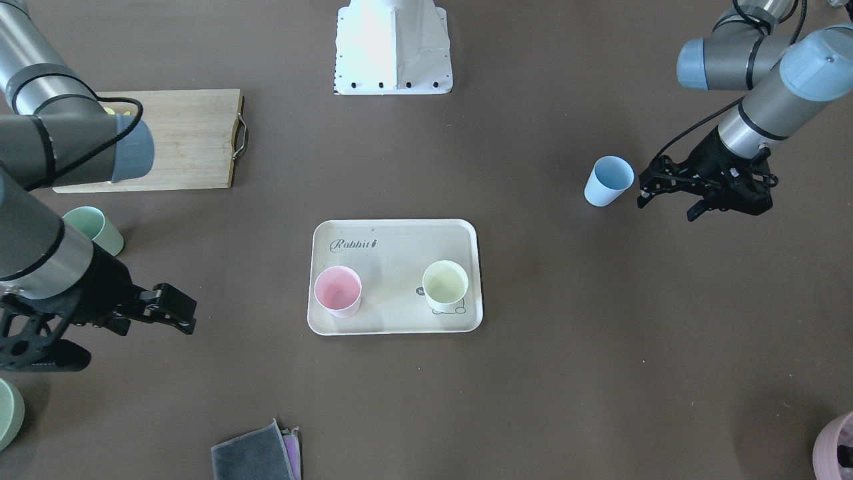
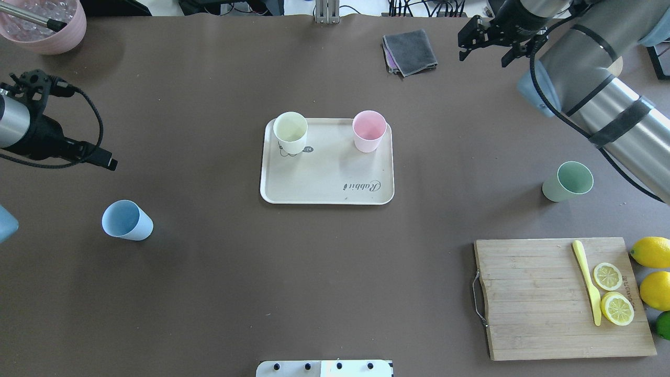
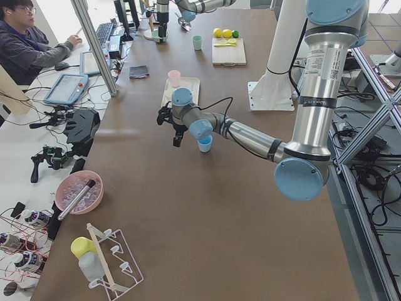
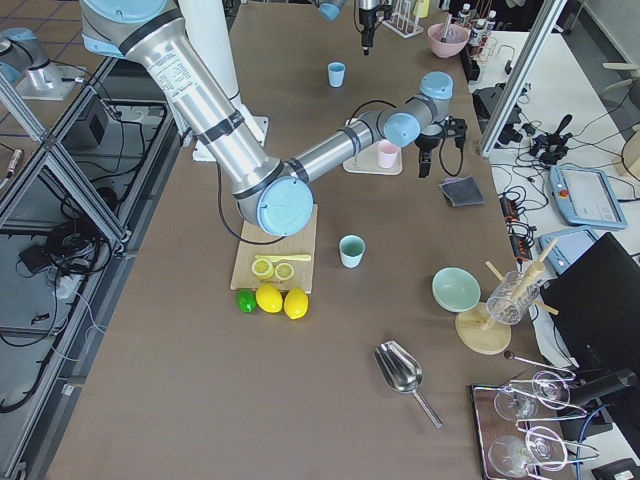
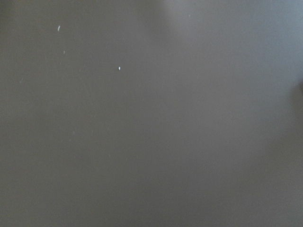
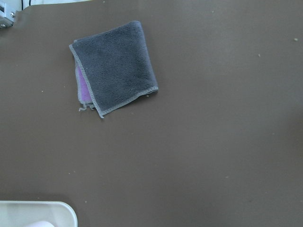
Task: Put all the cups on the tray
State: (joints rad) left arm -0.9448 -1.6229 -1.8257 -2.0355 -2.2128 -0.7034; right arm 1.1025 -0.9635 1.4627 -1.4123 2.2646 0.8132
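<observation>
The tray lies mid-tabletop. The pale yellow cup stands in its far-left corner and the pink cup in its far-right corner. The light blue cup stands on the tabletop toward the left end, near the left tool, which is spread wide and holds nothing. The mint green cup stands toward the right end. The right tool, wide and holding nothing, hangs by the far edge near a folded grey cloth.

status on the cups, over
Left tool open, empty, near light blue tapered cup; right tool open, empty. Pink cup and pale yellow cup upright on cream rectangular tray; blue and mint green cup on table. Paths look clear.
</observation>
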